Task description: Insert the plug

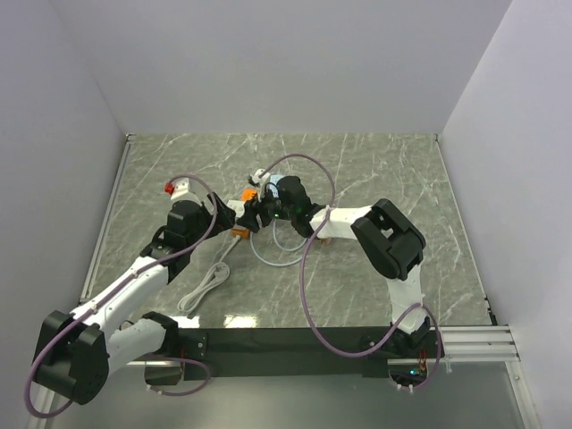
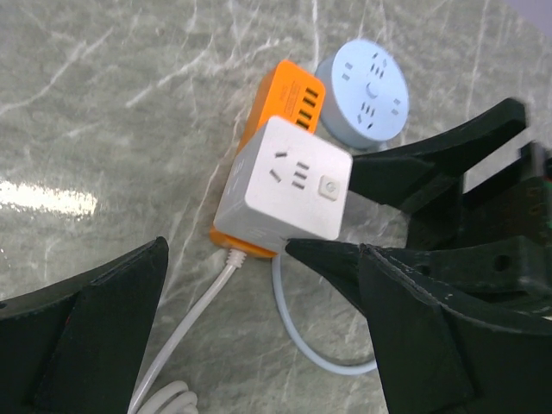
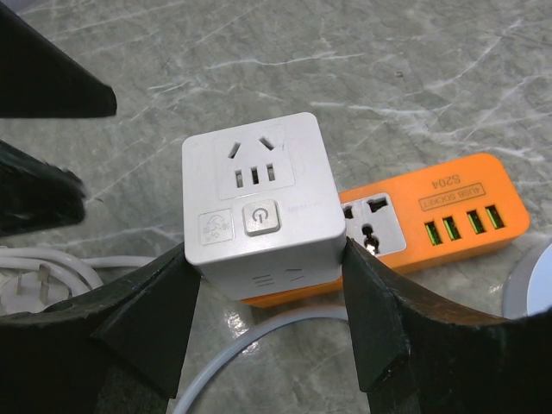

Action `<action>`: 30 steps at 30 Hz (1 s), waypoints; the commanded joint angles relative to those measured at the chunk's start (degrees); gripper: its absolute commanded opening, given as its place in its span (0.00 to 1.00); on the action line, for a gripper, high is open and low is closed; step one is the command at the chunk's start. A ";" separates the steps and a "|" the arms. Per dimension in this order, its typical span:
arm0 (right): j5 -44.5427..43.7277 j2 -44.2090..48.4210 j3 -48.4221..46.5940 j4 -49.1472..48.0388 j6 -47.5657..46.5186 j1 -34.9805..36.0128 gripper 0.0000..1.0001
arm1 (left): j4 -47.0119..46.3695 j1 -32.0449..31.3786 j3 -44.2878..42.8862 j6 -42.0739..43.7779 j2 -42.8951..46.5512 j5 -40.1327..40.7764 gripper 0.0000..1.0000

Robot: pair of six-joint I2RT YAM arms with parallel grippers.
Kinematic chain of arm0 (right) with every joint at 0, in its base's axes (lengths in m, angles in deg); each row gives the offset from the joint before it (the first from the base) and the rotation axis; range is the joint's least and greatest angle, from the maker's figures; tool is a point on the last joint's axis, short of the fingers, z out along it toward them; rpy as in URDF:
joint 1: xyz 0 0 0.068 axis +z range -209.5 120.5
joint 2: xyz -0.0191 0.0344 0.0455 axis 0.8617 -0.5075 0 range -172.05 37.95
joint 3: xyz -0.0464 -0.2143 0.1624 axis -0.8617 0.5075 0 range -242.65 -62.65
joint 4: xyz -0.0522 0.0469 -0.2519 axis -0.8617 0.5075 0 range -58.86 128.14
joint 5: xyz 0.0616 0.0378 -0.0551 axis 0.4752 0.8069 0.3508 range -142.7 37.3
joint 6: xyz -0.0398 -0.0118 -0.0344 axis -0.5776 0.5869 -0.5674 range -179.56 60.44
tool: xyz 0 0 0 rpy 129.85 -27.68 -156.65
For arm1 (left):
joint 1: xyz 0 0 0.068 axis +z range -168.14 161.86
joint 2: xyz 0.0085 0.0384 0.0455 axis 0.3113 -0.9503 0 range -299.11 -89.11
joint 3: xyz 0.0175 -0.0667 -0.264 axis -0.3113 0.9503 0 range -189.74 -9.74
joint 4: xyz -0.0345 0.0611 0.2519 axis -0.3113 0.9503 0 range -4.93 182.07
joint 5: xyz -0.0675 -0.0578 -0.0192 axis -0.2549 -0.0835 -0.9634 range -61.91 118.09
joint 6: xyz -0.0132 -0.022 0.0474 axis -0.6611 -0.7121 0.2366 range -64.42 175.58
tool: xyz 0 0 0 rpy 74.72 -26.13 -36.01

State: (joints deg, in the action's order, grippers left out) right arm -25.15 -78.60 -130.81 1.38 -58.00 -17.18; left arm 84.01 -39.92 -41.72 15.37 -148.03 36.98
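Note:
The plug is a white cube adapter (image 3: 259, 198) with a power button on its top face. My right gripper (image 3: 267, 267) is shut on its two sides. The cube (image 2: 289, 181) rests on one end of the orange power strip (image 3: 431, 216); its underside and prongs are hidden. My left gripper (image 2: 259, 254) hangs open over the strip's cord end, its fingers (image 2: 95, 328) apart on either side and touching nothing. In the top view both grippers meet at mid-table, the left (image 1: 234, 216) and the right (image 1: 266, 211), over the orange strip (image 1: 239, 233).
A round pale-blue socket (image 2: 362, 90) lies beside the strip's far end. Its pale cable (image 3: 241, 345) loops under the cube. The strip's white cord lies coiled (image 1: 204, 288) near the left arm, and a loose white wall plug (image 3: 26, 289) lies on the marble.

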 commanded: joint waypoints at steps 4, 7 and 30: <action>-3.29 2.12 2.86 0.84 -0.77 1.44 0.00 | -2.28 -1.07 0.96 -1.80 -3.75 1.92 0.96; -3.12 2.21 3.47 0.49 -0.69 1.53 0.00 | -3.24 -1.07 0.96 -1.98 -4.98 3.15 0.96; -4.35 3.61 7.25 -1.27 0.10 1.53 0.00 | -4.04 -0.98 0.96 -2.60 -8.07 6.32 0.89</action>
State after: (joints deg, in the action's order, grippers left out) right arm -28.69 -76.48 -125.65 -2.67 -59.02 -16.24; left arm 79.14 -40.73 -41.77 13.12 -158.34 42.57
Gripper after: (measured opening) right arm 0.694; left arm 0.897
